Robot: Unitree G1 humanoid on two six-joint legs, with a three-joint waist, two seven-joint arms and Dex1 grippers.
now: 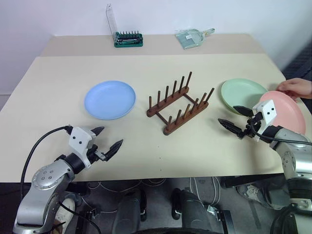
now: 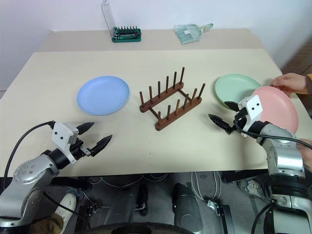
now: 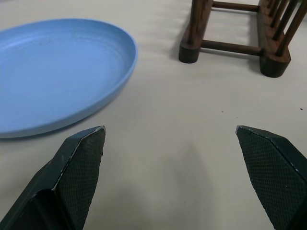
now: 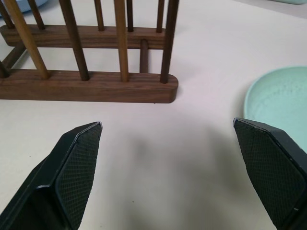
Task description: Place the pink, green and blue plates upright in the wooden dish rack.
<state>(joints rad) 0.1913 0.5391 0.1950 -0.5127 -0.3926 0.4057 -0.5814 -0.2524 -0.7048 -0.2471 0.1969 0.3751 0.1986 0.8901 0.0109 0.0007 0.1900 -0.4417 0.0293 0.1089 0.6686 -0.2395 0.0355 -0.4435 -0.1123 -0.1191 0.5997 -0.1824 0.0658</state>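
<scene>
1. my left gripper (image 1: 107,140) hovers over the near left part of the table (image 1: 58,78), its jaws spread wide with nothing between them.
2. the blue plate (image 1: 110,99) lies flat just ahead of that gripper, slightly toward the rack; in the left wrist view its near rim sits just past the one fingertip (image 3: 85,152), not touching.
3. the wooden dish rack (image 1: 180,103) stands mid-table with every slot free. its long axis runs diagonally, from the near end up and away to the right, so a plate must go in crosswise to that line.
4. the green plate (image 1: 240,93) lies flat to the right of the rack, with the pink plate (image 1: 285,111) overlapping its right edge.
5. my right gripper (image 1: 237,119) hangs just on the near side of the green plate, jaws wide and empty, pointing in toward the rack.
6. a person's hand (image 1: 295,88) rests on the far rim of the pink plate, so i judge that one not yet free to take.
7. none of the three plates is racked. the left arm is nearer the blue plate, the right arm nearer the green and pink, and i'd expect to split the work that way.
</scene>
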